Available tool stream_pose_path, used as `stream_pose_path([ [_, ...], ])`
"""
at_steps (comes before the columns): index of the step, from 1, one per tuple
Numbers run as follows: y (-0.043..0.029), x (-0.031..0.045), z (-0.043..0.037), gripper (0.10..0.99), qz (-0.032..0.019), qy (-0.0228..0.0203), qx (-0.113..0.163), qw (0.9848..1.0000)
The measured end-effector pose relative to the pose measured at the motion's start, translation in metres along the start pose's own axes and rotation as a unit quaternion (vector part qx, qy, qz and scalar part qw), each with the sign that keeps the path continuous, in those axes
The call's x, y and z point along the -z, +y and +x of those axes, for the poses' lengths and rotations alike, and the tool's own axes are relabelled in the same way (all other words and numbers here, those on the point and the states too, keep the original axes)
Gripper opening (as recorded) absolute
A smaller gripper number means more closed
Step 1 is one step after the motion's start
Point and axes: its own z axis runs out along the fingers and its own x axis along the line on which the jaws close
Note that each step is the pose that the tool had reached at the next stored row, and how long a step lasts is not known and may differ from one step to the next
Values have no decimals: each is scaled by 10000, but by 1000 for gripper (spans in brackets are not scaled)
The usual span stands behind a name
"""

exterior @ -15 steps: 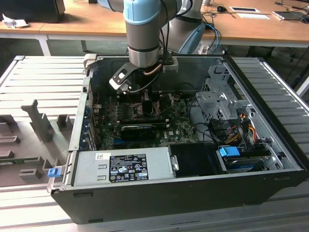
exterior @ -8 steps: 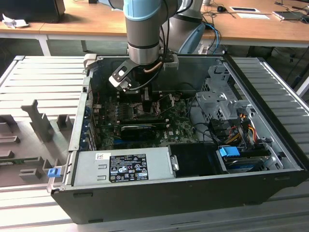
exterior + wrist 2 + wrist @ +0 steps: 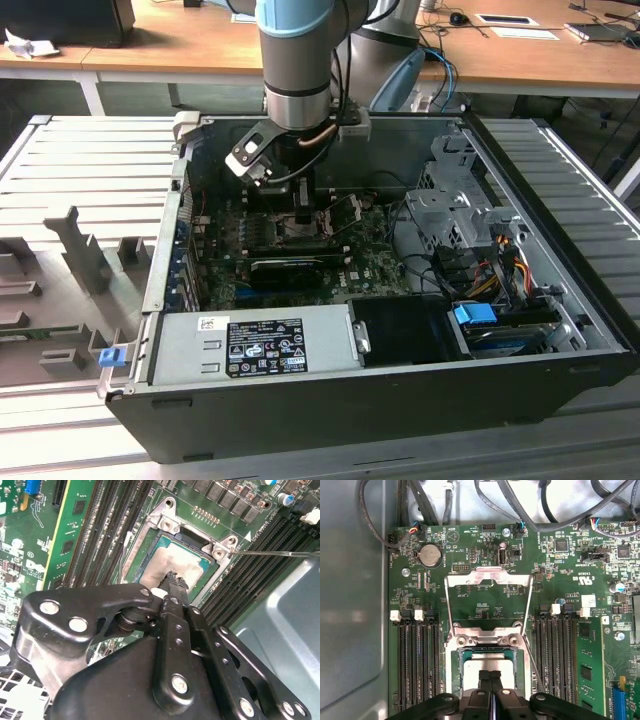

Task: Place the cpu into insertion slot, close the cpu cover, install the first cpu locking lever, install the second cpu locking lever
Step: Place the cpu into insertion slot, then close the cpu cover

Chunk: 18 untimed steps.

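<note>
Gripper (image 3: 176,579) tips pinched together — directly over cpu (image 3: 170,560).

cpu (image 3: 470,675) in socket (image 3: 454,680), cpu cover (image 3: 487,576) open beside it — memory slots (image 3: 417,665) flanking

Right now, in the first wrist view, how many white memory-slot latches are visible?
4. Two white latches sit on one side of the open cpu cover, two on the other. More may hide behind the gripper.

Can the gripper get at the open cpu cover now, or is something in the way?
Probably yes: the gripper is over the cpu, and the cpu cover is swung open right next to it, with nothing between.
</note>
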Motion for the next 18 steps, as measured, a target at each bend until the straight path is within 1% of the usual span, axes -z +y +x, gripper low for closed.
stream_pose_path([
  [6, 3, 33, 1, 106, 0, 0, -3, 10000],
  [8, 6, 34, 1, 106, 0, 1, -4, 10000],
  [9, 40, 33, 1, 106, 13, -1, -4, 10000],
  [10, 58, 31, -2, 106, 15, 0, -4, 10000],
  [14, 66, 34, -2, 106, 17, -1, -4, 10000],
  [15, 67, 43, -1, 106, 17, -1, -4, 10000],
  [16, 70, 86, 4, 106, 16, -1, -4, 10000],
  [18, 72, 108, 4, 106, 17, -2, -4, 10000],
])
